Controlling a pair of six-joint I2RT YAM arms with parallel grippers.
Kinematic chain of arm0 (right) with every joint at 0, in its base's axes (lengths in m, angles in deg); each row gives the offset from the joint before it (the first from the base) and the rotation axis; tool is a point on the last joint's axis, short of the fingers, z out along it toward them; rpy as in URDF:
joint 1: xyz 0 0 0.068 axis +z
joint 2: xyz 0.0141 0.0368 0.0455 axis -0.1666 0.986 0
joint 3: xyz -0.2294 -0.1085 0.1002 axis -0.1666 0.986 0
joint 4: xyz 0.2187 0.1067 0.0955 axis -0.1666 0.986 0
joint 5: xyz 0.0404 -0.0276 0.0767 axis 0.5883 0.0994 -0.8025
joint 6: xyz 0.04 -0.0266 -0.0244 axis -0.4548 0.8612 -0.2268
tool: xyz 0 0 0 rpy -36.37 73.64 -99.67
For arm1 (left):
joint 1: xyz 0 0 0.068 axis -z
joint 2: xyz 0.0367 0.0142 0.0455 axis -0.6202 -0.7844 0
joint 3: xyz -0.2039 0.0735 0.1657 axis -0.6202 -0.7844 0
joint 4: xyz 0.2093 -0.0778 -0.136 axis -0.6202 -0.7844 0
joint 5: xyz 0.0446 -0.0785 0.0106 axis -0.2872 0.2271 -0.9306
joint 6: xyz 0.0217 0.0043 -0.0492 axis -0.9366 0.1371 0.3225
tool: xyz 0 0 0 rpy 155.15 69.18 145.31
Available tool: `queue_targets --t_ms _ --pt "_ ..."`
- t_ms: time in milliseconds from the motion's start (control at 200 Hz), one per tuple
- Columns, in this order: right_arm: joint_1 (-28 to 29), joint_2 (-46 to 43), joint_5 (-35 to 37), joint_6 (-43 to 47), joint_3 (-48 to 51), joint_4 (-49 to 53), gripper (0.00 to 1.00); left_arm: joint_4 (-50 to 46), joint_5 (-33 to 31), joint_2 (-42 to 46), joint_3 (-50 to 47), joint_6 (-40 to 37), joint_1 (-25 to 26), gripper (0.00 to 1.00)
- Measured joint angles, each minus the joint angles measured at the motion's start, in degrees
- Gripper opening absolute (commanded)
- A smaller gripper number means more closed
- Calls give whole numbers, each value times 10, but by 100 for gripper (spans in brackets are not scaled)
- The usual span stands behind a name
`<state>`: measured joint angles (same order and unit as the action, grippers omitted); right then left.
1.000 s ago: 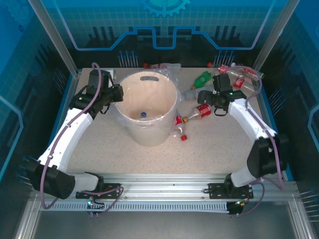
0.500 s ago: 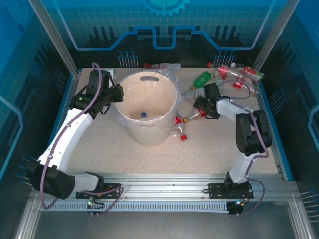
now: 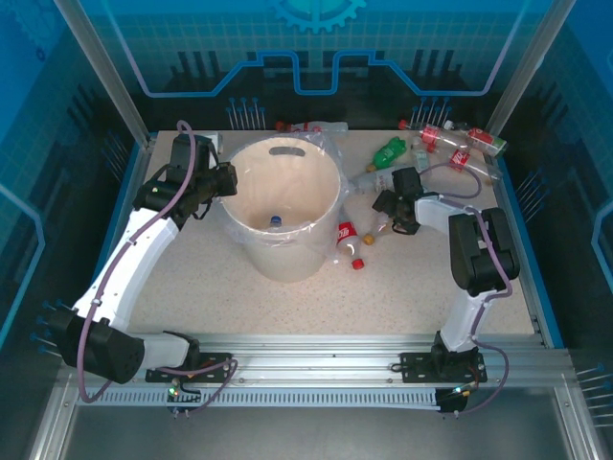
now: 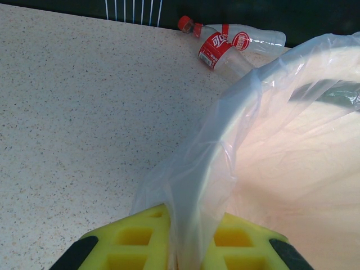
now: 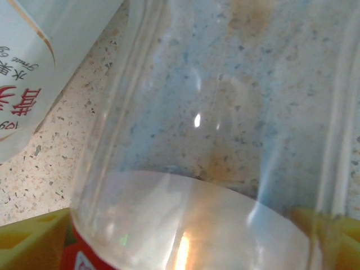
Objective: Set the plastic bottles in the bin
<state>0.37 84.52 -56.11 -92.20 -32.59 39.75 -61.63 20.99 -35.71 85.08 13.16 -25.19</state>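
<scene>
The table [image 3: 287,297] is a speckled beige top edged in blue, shut in by metal posts [image 3: 96,67] and see-through blue panels [image 3: 316,38] with a gear drawn on the far one; a metal rail [image 3: 316,350] runs along the near edge under the arm bases.

The bin [image 3: 287,259] stands left of the middle, its clear bag [image 4: 225,140] folded over the rim; a blue cap [image 3: 276,220] lies on its floor.

The left gripper [image 3: 226,180] is at the bin's left rim; from the left wrist, its yellow pads [image 4: 135,244] are closed on the rim and bag.

The right gripper [image 3: 385,204] is low over the table, right of the bin; its yellow pads [image 5: 28,242] sit against either side of a clear bottle [image 5: 214,112] with a red label, closing on it.

A white label [image 5: 22,67] with red characters lies just beside that bottle.

A red-labelled bottle [image 3: 346,234] lies against the bin's right side; a red cap [image 3: 358,263] is near it.

A green bottle [image 3: 389,152] lies beyond the right gripper; several red bottles [image 3: 460,151] are grouped in the far right corner; two more bottles [image 4: 225,45] lie at the far edge behind the bin.
</scene>
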Motion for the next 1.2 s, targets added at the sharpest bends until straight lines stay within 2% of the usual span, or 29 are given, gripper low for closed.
queue_targets --t_ms 195,310,610,810,1036,1201 --pt "-3 -12 5 12 16 -7 76 0 0 0 0 0 0 16" --pt "-3 -27 13 27 20 -2 72 0 0 0 0 0 0 16" --pt "-22 -106 16 72 26 16 70 0 0 0 0 0 1 15" --pt "-23 -208 15 120 24 48 69 1 0 -1 0 0 2 15" --pt "-12 -330 0 169 -41 87 69 2 -1 -1 0 0 4 15" --pt "40 -368 -8 201 -135 97 69 4 -5 -1 0 0 7 14"
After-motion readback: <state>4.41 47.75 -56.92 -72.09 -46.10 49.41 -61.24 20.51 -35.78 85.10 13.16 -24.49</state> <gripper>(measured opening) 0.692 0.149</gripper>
